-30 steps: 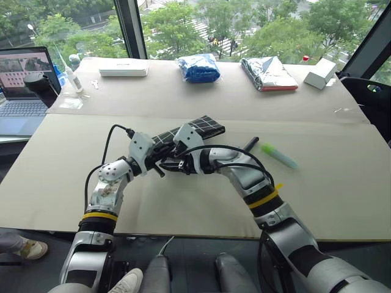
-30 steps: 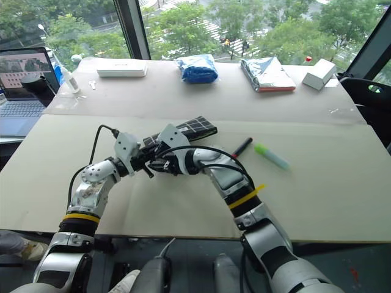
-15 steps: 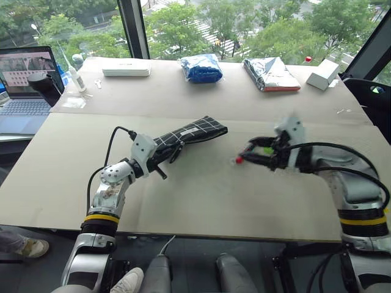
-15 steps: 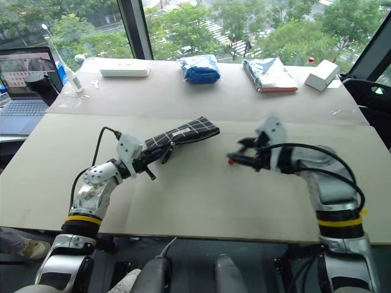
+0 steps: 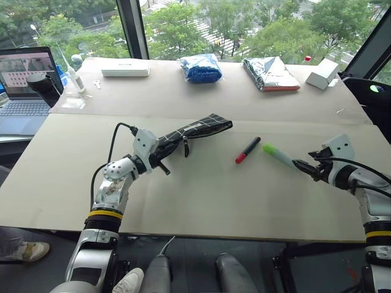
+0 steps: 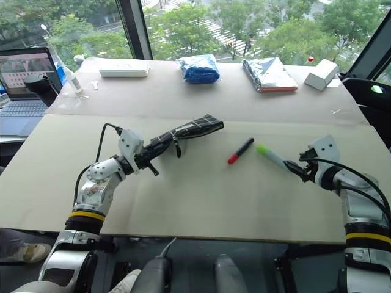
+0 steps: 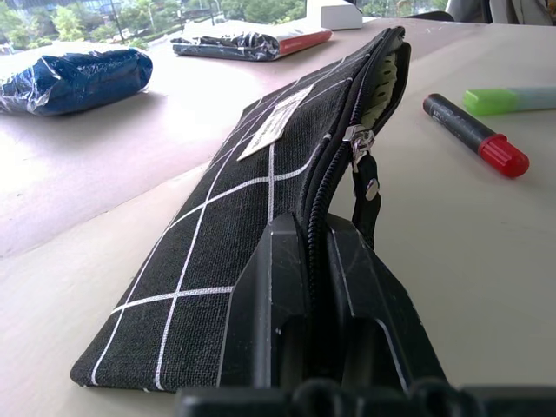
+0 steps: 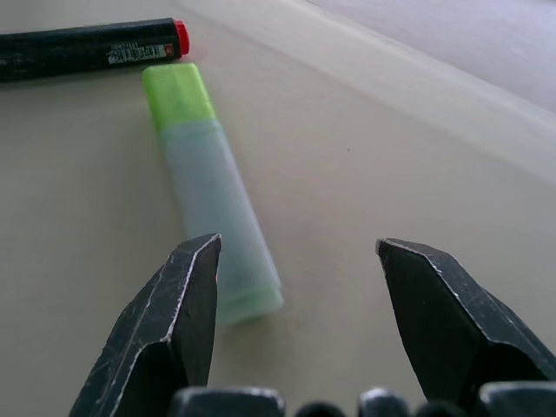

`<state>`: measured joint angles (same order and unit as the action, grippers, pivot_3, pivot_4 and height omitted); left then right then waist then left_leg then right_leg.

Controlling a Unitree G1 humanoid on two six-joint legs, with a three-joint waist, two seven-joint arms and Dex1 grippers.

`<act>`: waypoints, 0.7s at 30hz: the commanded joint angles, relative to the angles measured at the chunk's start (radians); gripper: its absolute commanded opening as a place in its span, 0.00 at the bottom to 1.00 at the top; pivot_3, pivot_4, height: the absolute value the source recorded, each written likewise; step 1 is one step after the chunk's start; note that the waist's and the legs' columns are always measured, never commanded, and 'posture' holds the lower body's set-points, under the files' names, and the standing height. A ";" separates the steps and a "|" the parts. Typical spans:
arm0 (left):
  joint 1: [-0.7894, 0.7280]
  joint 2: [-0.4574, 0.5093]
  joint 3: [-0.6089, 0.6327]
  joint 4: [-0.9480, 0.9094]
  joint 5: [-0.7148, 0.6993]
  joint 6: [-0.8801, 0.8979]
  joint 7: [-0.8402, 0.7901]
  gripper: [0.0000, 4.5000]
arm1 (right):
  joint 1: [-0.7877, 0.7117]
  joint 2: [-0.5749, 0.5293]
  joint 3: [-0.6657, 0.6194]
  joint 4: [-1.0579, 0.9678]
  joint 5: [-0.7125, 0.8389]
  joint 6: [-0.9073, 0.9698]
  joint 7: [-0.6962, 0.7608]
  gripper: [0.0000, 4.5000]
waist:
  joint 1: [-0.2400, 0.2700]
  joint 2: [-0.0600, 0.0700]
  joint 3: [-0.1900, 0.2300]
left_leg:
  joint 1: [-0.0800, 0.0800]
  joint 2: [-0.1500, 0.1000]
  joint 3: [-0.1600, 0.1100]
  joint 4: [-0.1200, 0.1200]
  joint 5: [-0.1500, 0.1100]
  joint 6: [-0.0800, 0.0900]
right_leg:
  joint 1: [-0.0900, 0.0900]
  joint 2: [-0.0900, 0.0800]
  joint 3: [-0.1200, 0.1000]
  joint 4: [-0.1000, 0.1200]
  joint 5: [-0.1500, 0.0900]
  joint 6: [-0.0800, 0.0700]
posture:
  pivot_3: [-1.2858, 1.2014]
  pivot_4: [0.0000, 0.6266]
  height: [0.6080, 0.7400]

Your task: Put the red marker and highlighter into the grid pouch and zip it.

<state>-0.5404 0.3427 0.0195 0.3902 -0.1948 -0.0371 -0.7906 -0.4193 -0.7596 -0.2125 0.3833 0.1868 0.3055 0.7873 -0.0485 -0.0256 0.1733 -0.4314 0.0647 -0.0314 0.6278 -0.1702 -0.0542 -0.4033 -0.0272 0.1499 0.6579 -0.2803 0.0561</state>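
Observation:
The grid pouch (image 5: 197,129), black with white lines, stretches across the middle of the table on its edge, its zipper (image 7: 360,142) partly open at the far end. My left gripper (image 5: 160,153) is shut on the pouch's near end. The red marker (image 5: 248,149) lies on the table to the right of the pouch. Just right of it lies the highlighter (image 5: 278,155), green cap toward the marker. My right gripper (image 8: 298,250) is open at the highlighter's pale tail end, not touching it.
Along the table's back edge lie a flat white box (image 5: 124,67), a blue bag (image 5: 200,67), a silver packet (image 5: 269,74) and a small white box (image 5: 322,73). A laptop (image 5: 24,85) stands at the far left.
My right arm has swung from the pouch, beside the left gripper, far to the right and now sits by the highlighter. The left gripper still holds the pouch.

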 commanded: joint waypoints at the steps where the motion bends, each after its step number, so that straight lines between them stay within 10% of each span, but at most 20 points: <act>1: -0.015 0.000 0.006 -0.017 -0.014 0.006 0.003 0.00 | -0.049 -0.008 -0.024 0.017 0.041 0.000 0.026 0.71 | 0.002 0.000 0.000 | 0.000 0.000 0.000 0.000 0.000 0.000 | 0.000 0.000 0.000 0.000 0.000 0.000 | 0.52 0.24 1.00; 19: -0.008 0.003 0.013 -0.034 -0.019 0.020 0.012 0.00 | -0.238 0.022 0.129 0.442 -0.068 -0.146 0.115 0.71 | 0.003 0.000 0.000 | 0.001 0.000 0.000 0.000 0.000 0.000 | 0.001 0.000 0.000 0.000 0.000 0.000 | 0.52 0.24 1.00; 21: -0.008 0.002 0.012 -0.034 -0.019 0.019 0.014 0.00 | -0.236 0.018 0.140 0.458 -0.087 -0.155 0.105 0.60 | 0.002 0.000 0.000 | 0.001 0.000 0.000 0.000 0.000 0.000 | 0.001 0.000 0.000 0.000 0.000 0.000 | 0.52 0.24 1.00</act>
<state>-0.5385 0.3457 0.0204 0.3881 -0.1973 -0.0157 -0.7826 -0.6566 -0.7309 -0.0879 0.8160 0.1313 0.1645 0.9009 -0.0461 -0.0256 0.1732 -0.4299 0.0646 -0.0315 0.6280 -0.1702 -0.0542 -0.4014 -0.0273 0.1497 0.6574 -0.2802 0.0561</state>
